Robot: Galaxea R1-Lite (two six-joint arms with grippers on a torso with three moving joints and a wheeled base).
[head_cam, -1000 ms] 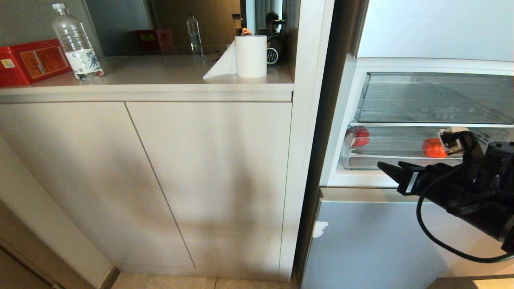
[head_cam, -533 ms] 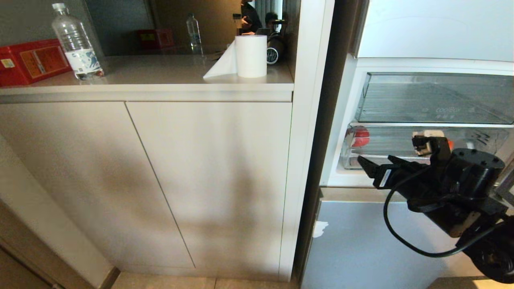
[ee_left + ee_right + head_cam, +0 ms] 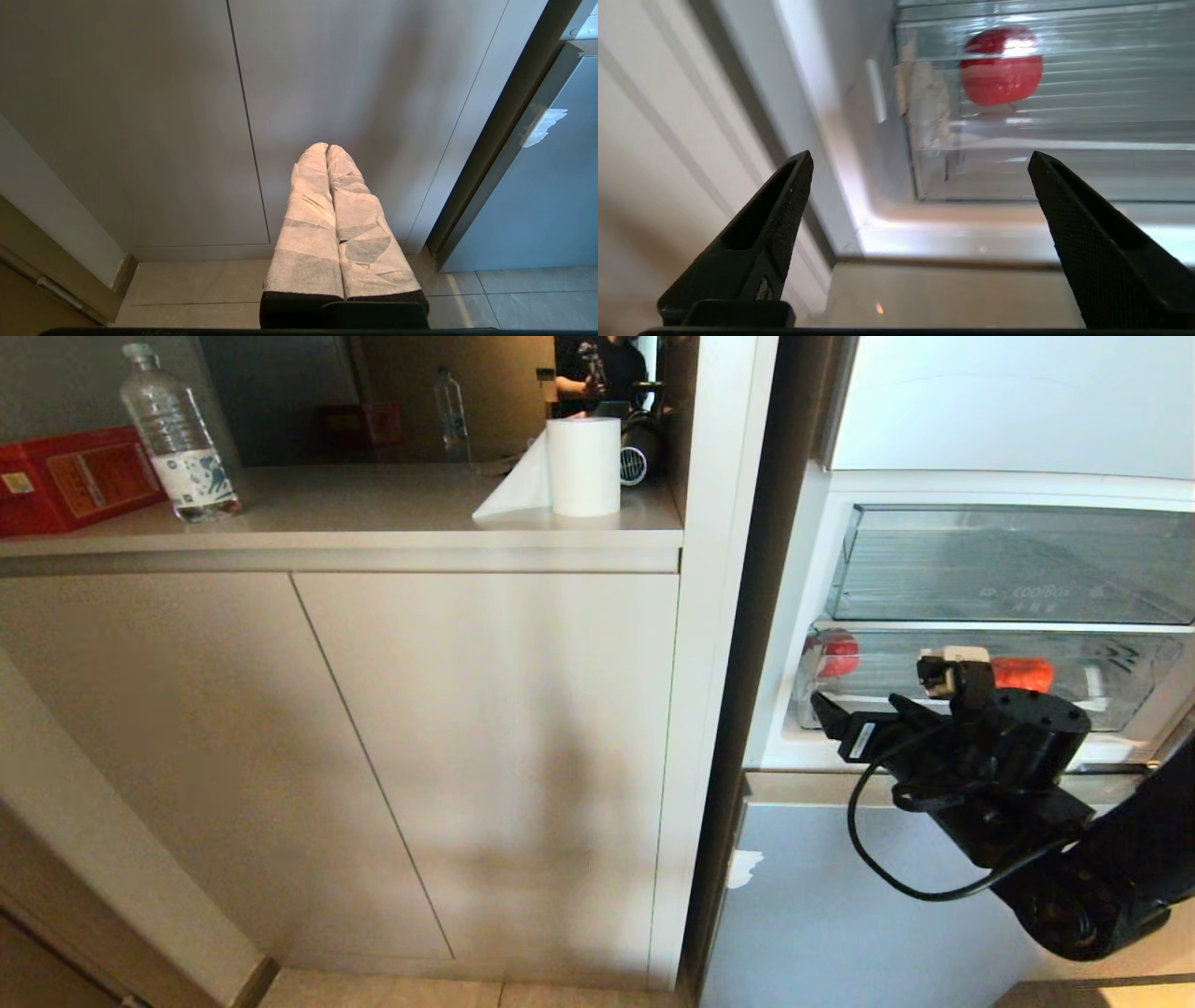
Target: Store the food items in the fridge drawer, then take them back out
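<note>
Ribbed clear fridge drawer (image 3: 1111,686), round, perhaps glossy food items (image 3: 1001,65)

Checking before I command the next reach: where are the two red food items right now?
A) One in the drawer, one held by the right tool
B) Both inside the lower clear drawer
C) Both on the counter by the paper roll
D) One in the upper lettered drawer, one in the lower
B: one red piece sits at the left end of the fridge drawer and the other nearer the middle, while the right tool is open and empty in front.
</note>
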